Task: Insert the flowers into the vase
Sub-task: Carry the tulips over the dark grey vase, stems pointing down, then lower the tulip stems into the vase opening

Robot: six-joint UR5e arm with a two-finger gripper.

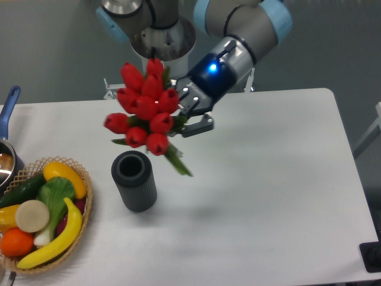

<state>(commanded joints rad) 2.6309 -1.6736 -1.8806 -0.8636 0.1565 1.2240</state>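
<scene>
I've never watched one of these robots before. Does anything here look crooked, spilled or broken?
Nothing looks spilled or broken. The only thing askew is the bunch of red tulips: the gripper holds it tilted in the air, stems slanting down to the right of the dark ribbed vase, which stands upright. The fruit basket looks tidy.

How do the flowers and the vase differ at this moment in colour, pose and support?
The flowers are bright red with green stems; the vase is dark grey-black and ribbed. The flowers hang tilted in the air, held by the gripper; the vase stands upright on the table. The flowers are not in the vase.
</scene>
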